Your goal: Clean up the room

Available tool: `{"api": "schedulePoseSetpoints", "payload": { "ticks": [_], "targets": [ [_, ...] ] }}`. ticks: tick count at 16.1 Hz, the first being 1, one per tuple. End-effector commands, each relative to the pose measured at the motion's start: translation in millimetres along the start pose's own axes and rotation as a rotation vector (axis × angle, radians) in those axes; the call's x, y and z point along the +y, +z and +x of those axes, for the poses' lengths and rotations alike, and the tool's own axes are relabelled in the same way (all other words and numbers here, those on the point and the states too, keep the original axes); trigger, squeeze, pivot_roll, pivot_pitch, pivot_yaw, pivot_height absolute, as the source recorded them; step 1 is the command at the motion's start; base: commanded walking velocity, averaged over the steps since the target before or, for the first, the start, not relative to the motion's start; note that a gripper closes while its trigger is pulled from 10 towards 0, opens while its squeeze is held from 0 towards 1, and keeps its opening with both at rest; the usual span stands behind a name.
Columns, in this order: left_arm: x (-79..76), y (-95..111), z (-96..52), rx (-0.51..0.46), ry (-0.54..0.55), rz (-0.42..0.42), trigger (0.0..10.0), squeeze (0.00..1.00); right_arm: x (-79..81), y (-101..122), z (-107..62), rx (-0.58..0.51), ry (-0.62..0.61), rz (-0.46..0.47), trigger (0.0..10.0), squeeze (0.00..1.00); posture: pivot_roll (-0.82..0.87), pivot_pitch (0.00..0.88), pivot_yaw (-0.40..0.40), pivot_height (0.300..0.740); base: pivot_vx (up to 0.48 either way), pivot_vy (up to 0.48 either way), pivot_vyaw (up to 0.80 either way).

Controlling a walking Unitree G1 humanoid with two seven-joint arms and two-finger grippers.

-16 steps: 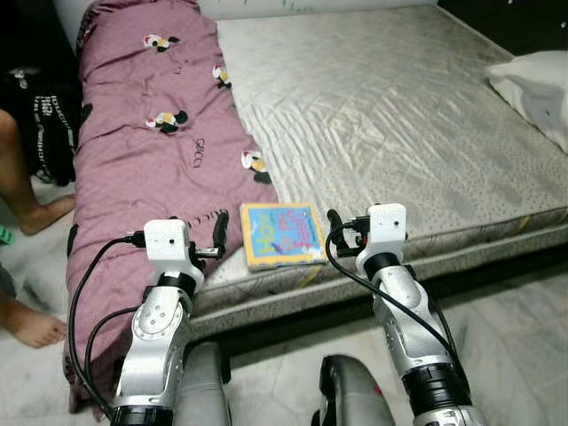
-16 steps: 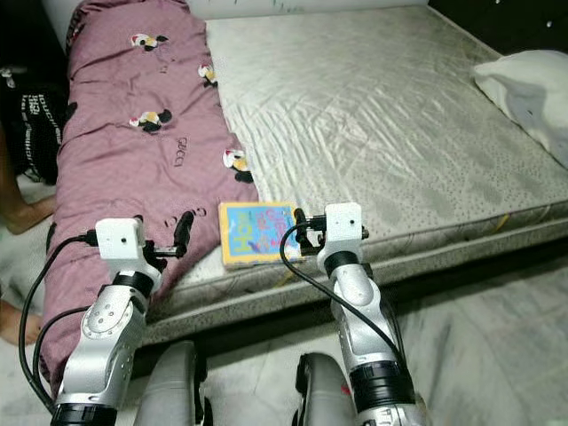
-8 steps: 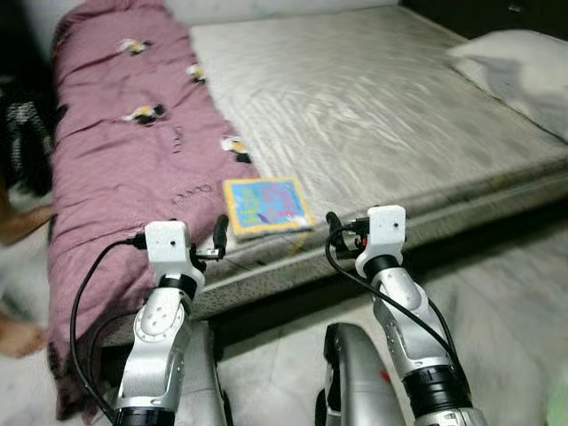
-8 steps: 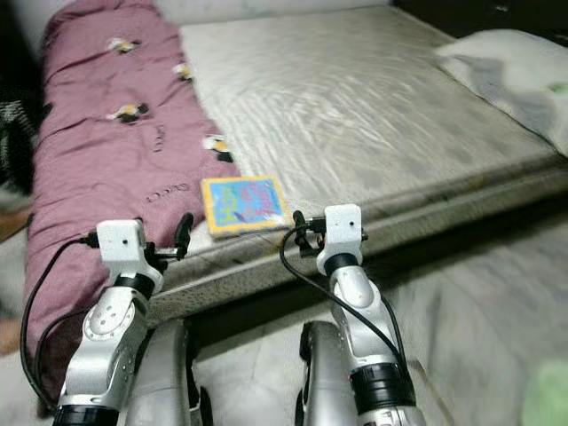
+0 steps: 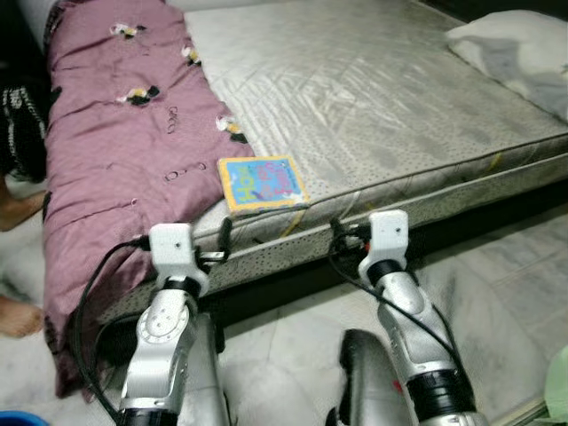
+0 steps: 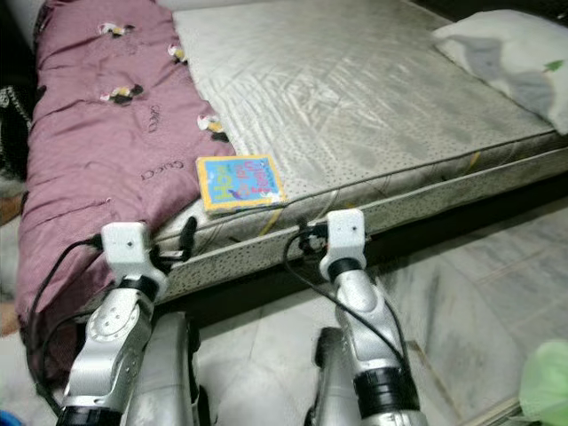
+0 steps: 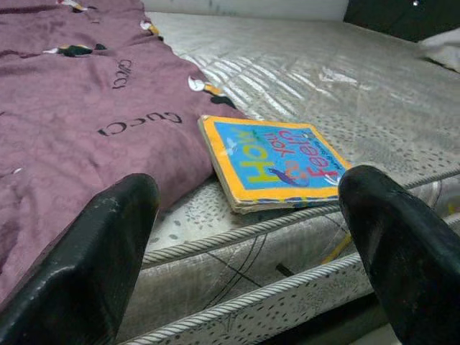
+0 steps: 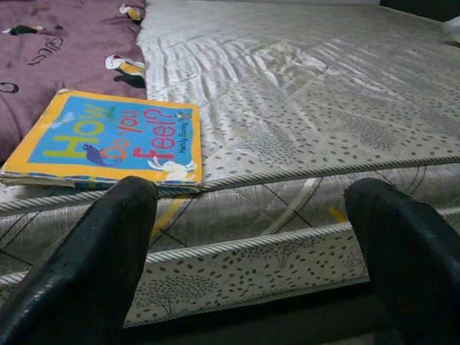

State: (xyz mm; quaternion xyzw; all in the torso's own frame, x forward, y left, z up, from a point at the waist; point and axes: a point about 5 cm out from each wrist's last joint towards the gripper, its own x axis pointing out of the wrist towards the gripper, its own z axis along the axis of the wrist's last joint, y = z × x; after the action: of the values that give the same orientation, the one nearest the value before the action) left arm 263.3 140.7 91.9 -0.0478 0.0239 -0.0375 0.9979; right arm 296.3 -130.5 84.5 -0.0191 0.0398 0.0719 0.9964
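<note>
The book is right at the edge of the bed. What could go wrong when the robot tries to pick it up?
1. The book lies flat near the mattress edge, so a push from a tool could slide it off onto the floor.
2. One side rests against the purple blanket; the left tool might snag cloth along with the book.
3. Both tools, left and right, sit open below the mattress top, so they may bump its side when rising.
</note>
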Motion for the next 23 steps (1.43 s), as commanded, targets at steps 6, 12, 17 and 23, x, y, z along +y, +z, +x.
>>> {"api": "schedulePoseSetpoints", "payload": {
  "ticks": [6, 12, 17, 23],
  "targets": [
    [0.3, 2.7, 0.1, -0.011, -0.011, -0.005, 10.0, 0.0, 2.8, 6.1, 0.8, -0.027, 0.028, -0.013, 10.0, 0.0, -0.04, 0.06, -0.007, 0.543, 0.0, 0.0, 0.4],
    [0.3, 2.2, 0.5, -0.006, -0.013, -0.007, 10.0, 0.0, 2.0, 5.3, 1.1, -0.023, 0.021, -0.003, 10.0, 0.0, -0.04, 0.061, -0.007, 0.543, 0.0, 0.0, 0.31],
    [0.5, 0.7, -0.5, 0.0, -0.016, -0.003, 10.0, 0.0, 2.4, 3.7, 0.4, -0.019, 0.024, -0.004, 10.0, 0.0, -0.04, 0.062, -0.008, 0.543, 0.101, 0.0, 0.0],
    [-0.9, 1.1, -2.2, -0.008, -0.028, -0.01, 10.0, 0.0, 2.1, 4.4, 2.0, -0.02, 0.03, -0.007, 10.0, 0.0, -0.04, 0.061, -0.014, 0.543, 0.465, 0.0, 0.0]
  ]
}}
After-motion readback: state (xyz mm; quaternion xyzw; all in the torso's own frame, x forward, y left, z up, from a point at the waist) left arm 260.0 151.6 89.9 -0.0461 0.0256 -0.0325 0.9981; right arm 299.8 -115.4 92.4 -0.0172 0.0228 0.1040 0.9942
